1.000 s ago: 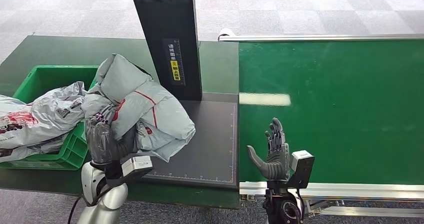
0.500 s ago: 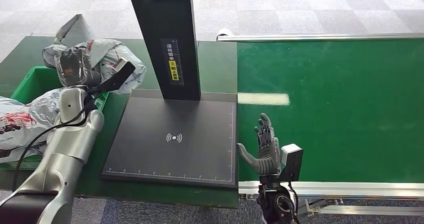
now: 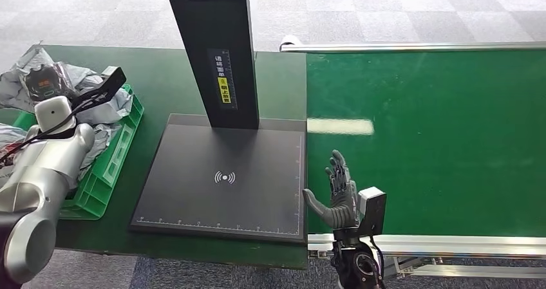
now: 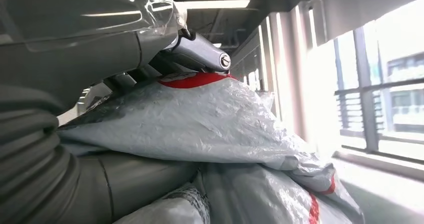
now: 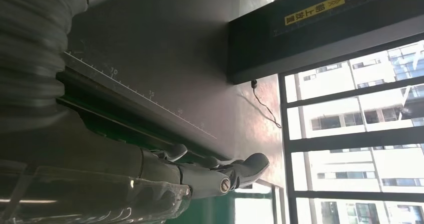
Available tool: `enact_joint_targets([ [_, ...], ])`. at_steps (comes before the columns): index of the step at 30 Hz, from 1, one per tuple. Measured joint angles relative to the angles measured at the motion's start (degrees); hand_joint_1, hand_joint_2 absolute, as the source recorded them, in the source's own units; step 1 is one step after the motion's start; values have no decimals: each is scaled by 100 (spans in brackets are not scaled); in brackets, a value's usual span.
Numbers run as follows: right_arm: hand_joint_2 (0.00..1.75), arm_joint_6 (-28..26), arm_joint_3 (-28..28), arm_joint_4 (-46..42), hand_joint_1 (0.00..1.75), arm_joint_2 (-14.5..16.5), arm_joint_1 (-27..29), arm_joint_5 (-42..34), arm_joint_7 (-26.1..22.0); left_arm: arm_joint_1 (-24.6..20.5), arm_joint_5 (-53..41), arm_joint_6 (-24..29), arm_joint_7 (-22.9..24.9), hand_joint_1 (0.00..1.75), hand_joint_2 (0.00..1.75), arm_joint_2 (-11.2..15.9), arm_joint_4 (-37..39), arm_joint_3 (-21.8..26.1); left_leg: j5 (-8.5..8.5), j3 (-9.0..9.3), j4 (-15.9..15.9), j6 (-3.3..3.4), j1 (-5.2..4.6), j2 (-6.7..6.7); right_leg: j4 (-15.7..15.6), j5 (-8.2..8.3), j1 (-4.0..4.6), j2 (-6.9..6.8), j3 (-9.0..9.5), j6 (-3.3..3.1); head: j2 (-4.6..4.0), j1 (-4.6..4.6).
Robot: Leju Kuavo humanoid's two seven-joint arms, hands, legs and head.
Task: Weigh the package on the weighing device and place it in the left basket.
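Note:
The grey plastic package [image 3: 22, 78] with red markings hangs over the far end of the green basket [image 3: 114, 154] at the left. My left hand [image 3: 46, 83] grips it, fingers wrapped around the crumpled bag. In the left wrist view the package [image 4: 200, 124] presses against the left hand [image 4: 125, 44] and hides most of the fingers. The black weighing plate [image 3: 225, 173] lies bare in the middle. My right hand [image 3: 338, 195] stands open at the plate's near right corner, fingers spread and pointing away from me. The right wrist view has the right hand [image 5: 210, 176] beside the plate [image 5: 165, 49].
More grey packages [image 3: 8, 138] lie in the basket under my left arm. A black post [image 3: 216, 51] rises from the plate's far edge. The green conveyor belt [image 3: 425, 141] with its metal rail [image 3: 438, 244] runs along the right.
My left arm has swung the package further left and lower, from beside the post to over the basket's far end. The right hand has barely moved.

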Motion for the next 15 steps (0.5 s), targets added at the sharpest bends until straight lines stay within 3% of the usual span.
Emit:
enact_joint_targets([
  [5, 175, 70, 64, 124, 0, 10, -59, 55, 7, -44, 83, -627, 260, 175, 175, 150, 280, 195, 0, -2, -1, -1, 6, -4, 0, -1, 7, -1, 0, -1, 0, 0],
  [15, 175, 76, 91, 279, 0, 22, -126, 57, 7, -43, 98, -689, 284, 175, 175, 207, 427, 328, 0, -3, 1, -1, 6, -10, 0, 0, 6, -3, 1, 0, 0, 1],
])
